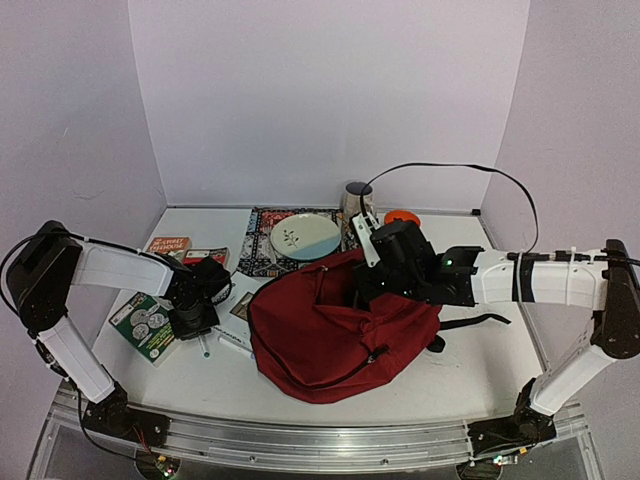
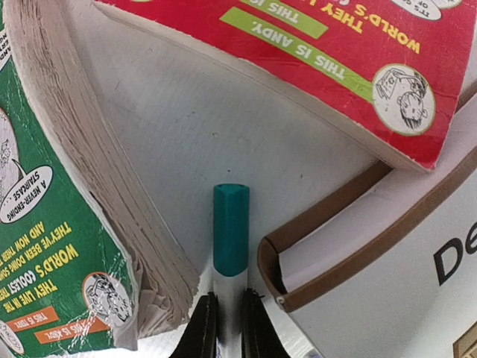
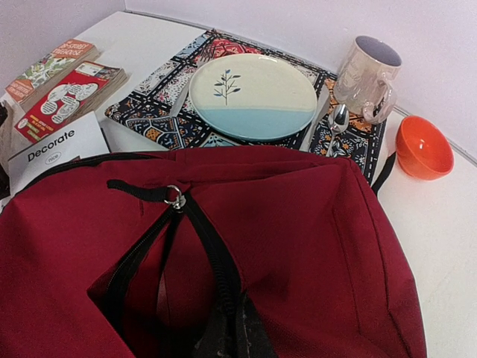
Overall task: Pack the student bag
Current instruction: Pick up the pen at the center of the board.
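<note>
**Student bag (image 1: 340,325) front-centre on surface (image 1: 480,370), both jaws gripping**

Dark-red bag lies slumped on the white surface between the two arms, with its top toward the back wall. Black straps run from a metal ring on top down to the opening.

Right gripper (image 1: 365,290) comes in from above onto the bag's top. In the wrist view (image 3: 227,332) the jaws are together, pinching black strap at the mouth of the bag.

Patterned placemat (image 1: 262,250) is just behind the bag, and the bag's top edge covers its near side. Pale plate (image 1: 305,237) with a blue band and a leaf sprig sits on the mat. Spoon (image 3: 337,119) lies at the mat's right end.

Books are left of the bag: green book (image 1: 143,325) nearest the front, red book (image 1: 205,257) and another further back. White "Decorate" booklet (image 3: 52,145) is half tucked under the bag's left side.

Mug (image 1: 355,198) stands upright behind the mat's right end. Orange bowl (image 1: 403,216) is to its right, off the mat.

Left gripper (image 1: 193,322) is low among the books. Its jaws (image 2: 227,298) are clamped on the white barrel of a teal-capped marker (image 2: 231,227), which lies on the surface between the green book and the booklet.
</note>
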`<action>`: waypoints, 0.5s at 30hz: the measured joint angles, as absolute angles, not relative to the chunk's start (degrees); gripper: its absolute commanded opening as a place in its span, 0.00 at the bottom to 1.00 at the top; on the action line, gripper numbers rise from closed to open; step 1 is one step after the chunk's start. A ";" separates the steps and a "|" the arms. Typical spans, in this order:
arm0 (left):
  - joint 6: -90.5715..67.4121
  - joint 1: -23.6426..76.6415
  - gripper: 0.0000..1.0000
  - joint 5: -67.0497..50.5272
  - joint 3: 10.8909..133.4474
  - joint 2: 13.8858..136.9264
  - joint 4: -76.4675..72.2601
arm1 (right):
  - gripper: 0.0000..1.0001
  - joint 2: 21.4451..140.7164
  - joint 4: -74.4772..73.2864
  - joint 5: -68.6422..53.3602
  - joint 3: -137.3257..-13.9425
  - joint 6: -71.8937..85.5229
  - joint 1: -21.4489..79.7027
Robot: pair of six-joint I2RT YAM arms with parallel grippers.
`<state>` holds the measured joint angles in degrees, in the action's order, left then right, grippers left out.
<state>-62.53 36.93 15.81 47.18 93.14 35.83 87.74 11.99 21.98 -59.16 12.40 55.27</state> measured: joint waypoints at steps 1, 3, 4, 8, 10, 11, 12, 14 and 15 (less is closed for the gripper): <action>-62.53 36.92 0.03 15.64 47.13 93.00 35.81 | 0.00 87.74 12.00 21.97 -59.16 12.40 55.27; -62.55 36.71 0.02 15.08 46.86 92.49 35.58 | 0.00 87.74 11.99 21.93 -59.16 12.38 55.27; -62.57 36.58 0.01 14.68 46.49 92.00 35.37 | 0.00 87.74 12.00 21.93 -59.16 12.38 55.27; -62.56 36.50 0.00 11.94 45.06 89.29 35.04 | 0.00 87.74 12.01 21.91 -59.16 12.26 55.27; -62.54 36.53 0.00 10.82 44.75 87.64 35.11 | 0.00 87.74 12.01 21.89 -59.16 12.21 55.27; -62.54 36.53 0.00 10.30 44.61 86.54 35.06 | 0.00 87.74 12.01 21.89 -59.16 12.21 55.27; -62.53 36.53 0.00 9.94 44.49 85.53 35.11 | 0.00 87.74 11.99 21.87 -59.16 12.21 55.27; -62.49 36.53 0.00 9.13 44.38 83.34 35.14 | 0.00 87.74 12.01 21.85 -59.16 12.21 55.27; -62.43 36.53 0.00 8.88 44.36 82.32 35.16 | 0.00 87.74 12.01 21.85 -59.16 12.21 55.27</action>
